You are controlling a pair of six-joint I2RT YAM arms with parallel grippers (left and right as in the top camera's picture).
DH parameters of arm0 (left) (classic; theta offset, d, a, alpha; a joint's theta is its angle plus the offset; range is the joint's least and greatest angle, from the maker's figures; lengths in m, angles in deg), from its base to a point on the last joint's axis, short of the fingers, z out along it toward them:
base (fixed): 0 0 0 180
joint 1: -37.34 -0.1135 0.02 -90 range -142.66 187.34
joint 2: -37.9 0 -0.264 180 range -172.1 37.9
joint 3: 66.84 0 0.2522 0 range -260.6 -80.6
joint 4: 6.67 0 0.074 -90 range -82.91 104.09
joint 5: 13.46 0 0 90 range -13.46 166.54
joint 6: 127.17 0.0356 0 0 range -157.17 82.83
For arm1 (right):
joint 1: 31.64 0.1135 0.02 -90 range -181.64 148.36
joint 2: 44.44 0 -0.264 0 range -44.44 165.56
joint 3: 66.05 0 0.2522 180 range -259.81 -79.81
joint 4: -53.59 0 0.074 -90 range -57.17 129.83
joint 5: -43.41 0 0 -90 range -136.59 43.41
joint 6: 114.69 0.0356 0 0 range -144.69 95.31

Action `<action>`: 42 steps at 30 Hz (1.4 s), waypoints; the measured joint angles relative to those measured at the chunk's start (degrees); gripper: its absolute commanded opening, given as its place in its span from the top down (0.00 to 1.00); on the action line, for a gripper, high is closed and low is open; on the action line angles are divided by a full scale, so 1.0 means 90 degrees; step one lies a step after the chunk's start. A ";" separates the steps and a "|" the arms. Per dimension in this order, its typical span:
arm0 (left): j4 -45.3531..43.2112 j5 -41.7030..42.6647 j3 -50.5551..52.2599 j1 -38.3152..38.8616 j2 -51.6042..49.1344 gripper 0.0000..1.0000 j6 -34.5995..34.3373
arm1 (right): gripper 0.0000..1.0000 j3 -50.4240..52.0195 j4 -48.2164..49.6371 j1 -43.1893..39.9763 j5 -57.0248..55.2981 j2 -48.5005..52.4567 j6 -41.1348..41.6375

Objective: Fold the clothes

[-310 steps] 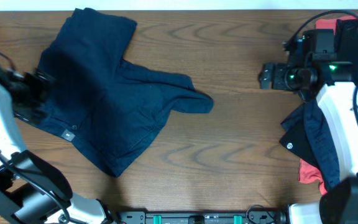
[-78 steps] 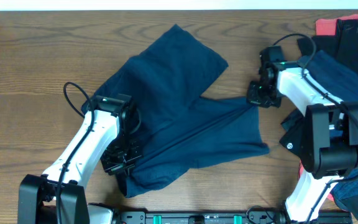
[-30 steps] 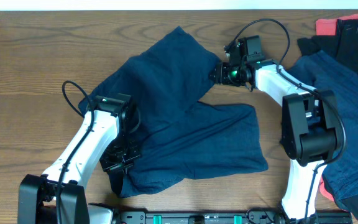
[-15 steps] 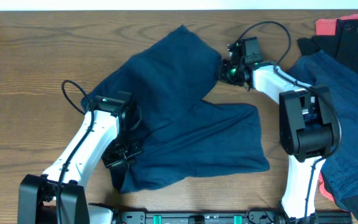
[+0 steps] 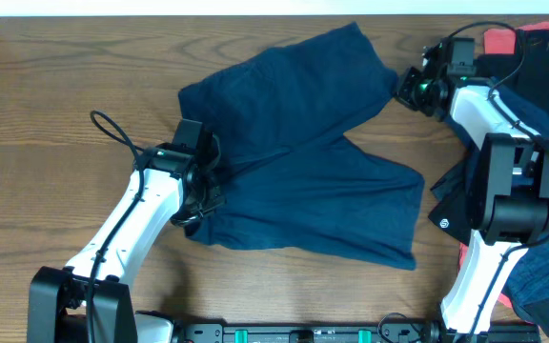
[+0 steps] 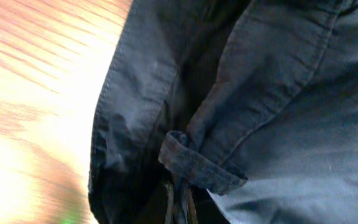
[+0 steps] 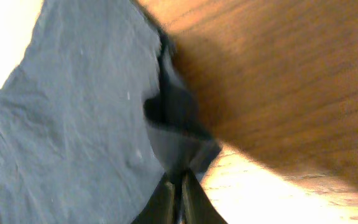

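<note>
The clothes in hand are a pair of navy shorts (image 5: 303, 162), spread across the middle of the wooden table. My left gripper (image 5: 201, 186) is shut on the waistband at the garment's left edge. The left wrist view shows the seam and a belt loop (image 6: 197, 165) just above the gripper (image 6: 179, 205). My right gripper (image 5: 400, 88) is shut on the corner of the upper leg at the far right. In the right wrist view that corner of cloth (image 7: 166, 124) runs down between the closed gripper (image 7: 179, 196). The lower leg lies flat toward the front right.
More clothes are heaped at the table's right edge: a coral-red piece (image 5: 499, 40), a black one (image 5: 546, 57) and a dark piece with a white logo (image 5: 451, 217). The right arm (image 5: 513, 191) stands over that heap. The table's back edge runs along the top.
The right gripper has closed on the upper leg's corner and pulled it to the right. The left gripper moved toward the back with the waistband, and the shorts now lie stretched wider.
</note>
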 measured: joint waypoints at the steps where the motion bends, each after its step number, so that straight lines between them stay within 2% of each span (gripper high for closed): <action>1: 0.0002 -0.0126 0.0000 -0.0002 0.0000 0.94 0.0000 | 0.62 -0.0070 -0.0172 -0.0002 -0.0019 -0.0012 -0.0104; 2: 0.0007 -0.0277 0.0000 -0.0005 0.0000 0.94 0.0000 | 0.54 -0.0165 -0.0432 -0.0005 -0.0036 -0.0024 -0.0272; 3: 0.0010 -0.0389 0.0000 -0.0007 0.0000 0.91 0.0000 | 0.51 -0.0231 -0.0658 -0.0005 -0.0063 -0.0036 -0.0379; 5: 0.0010 -0.0595 0.0000 -0.0007 0.0000 0.48 0.0068 | 0.48 -0.0389 -0.1268 -0.0002 -0.0250 -0.0068 -0.0636; 6: 0.0012 -0.0692 0.0000 -0.0007 0.0000 0.36 0.0066 | 0.48 -0.0437 -0.1562 0.0000 -0.0408 -0.0112 -0.0763; 8: 0.0015 -0.0821 0.0000 -0.0012 0.0000 0.26 0.0073 | 0.48 -0.0454 -0.2045 0.0000 -0.0789 -0.0294 -0.1013; 10: 0.0063 -0.0894 0.0000 -0.0012 0.0000 0.22 0.0102 | 0.47 -0.0457 -0.2446 0.0000 -0.1171 -0.0573 -0.1217; 16: 0.0561 -0.1020 0.0000 -0.0012 0.0002 0.19 0.0036 | 0.53 -0.0500 -0.3857 0.0000 -0.1943 -0.1982 -0.1523; 22: 0.0845 -0.0838 0.0000 -0.0012 0.0425 0.12 -0.0430 | 0.51 -0.0391 -0.4932 0.0039 -0.2421 -0.2917 -0.1265; 29: 0.0775 -0.0364 0.0306 -0.0223 0.0726 0.05 -0.1047 | 0.51 0.1061 -0.5034 0.0228 -0.2453 -0.3866 -0.0393; 35: 0.0474 0.0199 0.1117 -0.0656 0.0724 0.05 -0.1821 | 0.50 0.1851 -0.4932 0.0236 -0.2453 -0.4796 -0.0092; 39: 0.0136 0.0427 0.1350 -0.0799 0.0724 0.08 -0.2140 | 0.50 0.1880 -0.4838 0.0236 -0.2450 -0.5061 -0.0027; 42: -0.0202 0.0323 0.1474 -0.0804 0.0724 0.26 -0.2448 | 0.50 0.1882 -0.4806 0.0236 -0.2450 -0.5059 -0.0019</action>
